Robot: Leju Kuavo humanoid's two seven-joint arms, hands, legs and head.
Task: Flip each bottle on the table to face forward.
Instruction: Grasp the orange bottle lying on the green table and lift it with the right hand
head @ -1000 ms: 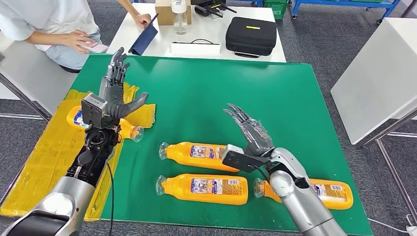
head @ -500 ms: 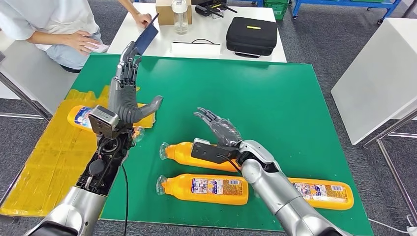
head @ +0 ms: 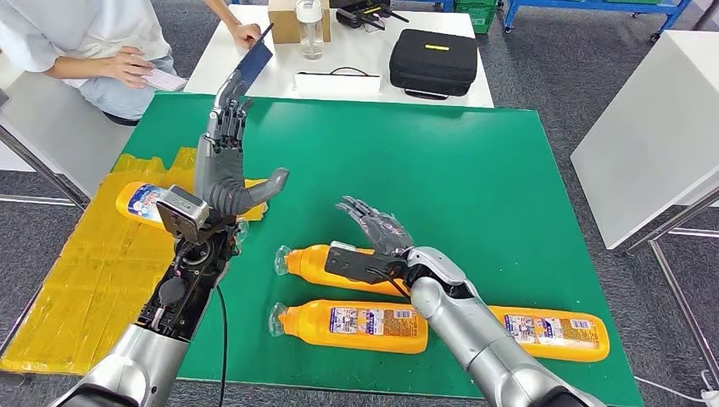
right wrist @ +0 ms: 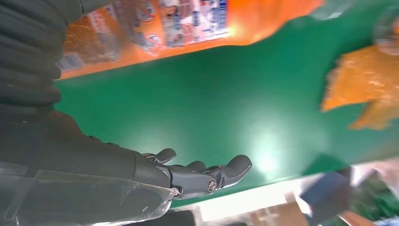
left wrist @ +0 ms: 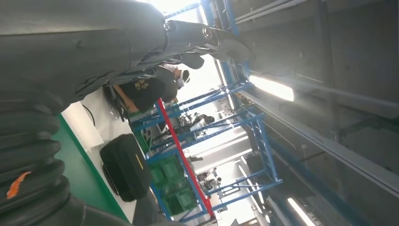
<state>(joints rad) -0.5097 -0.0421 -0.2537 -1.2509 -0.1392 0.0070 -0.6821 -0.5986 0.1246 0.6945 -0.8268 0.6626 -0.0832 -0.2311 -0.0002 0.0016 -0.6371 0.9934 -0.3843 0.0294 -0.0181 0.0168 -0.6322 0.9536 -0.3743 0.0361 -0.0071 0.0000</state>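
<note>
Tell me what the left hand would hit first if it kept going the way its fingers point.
Probably nothing on the table: the left hand points up and away above the green mat, towards the dark blue tablet on the white table; depth is unclear.

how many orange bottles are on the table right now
4. One on the yellow sheet behind the left hand, one under the right hand, one along the near edge, one at the near right. None seem hidden.

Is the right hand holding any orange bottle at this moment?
No, in the head view the right hand hovers with its fingers spread above the orange bottle, gripping nothing.
</note>
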